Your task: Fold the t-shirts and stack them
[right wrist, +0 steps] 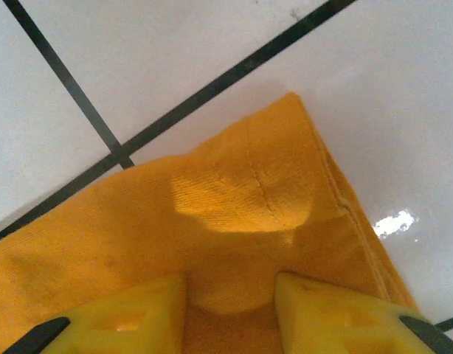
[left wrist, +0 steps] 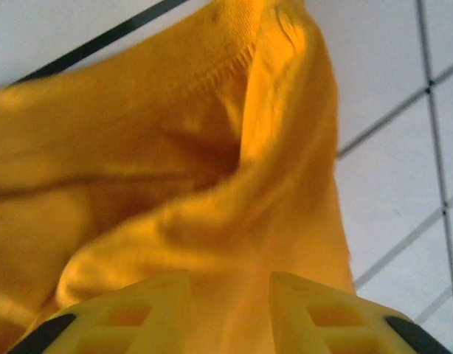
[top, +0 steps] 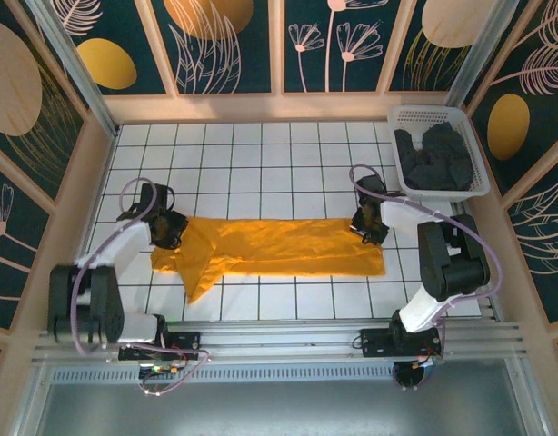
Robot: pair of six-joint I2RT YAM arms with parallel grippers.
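Mustard t-shirt point(top: 279, 247) spread mid-surface, fold unfinished. Charcoal t-shirts point(top: 433, 156) wait in basket point(top: 424, 113), far-right corner. Left end effector point(left wrist: 228, 280) and right end effector point(right wrist: 232, 282) astride cloth; I can't tell grip.

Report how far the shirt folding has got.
Done: nothing stacked yet. In hand: the orange shirt lies in a long strip, left gripper and right gripper at its ends; grip unclear. Left: finishing its folds, then the dark shirts in the basket.

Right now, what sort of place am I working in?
Probably a staged robot test cell, not a home: a white gridded table boxed in by leaf-patterned panels, with a metal rail along its near edge.
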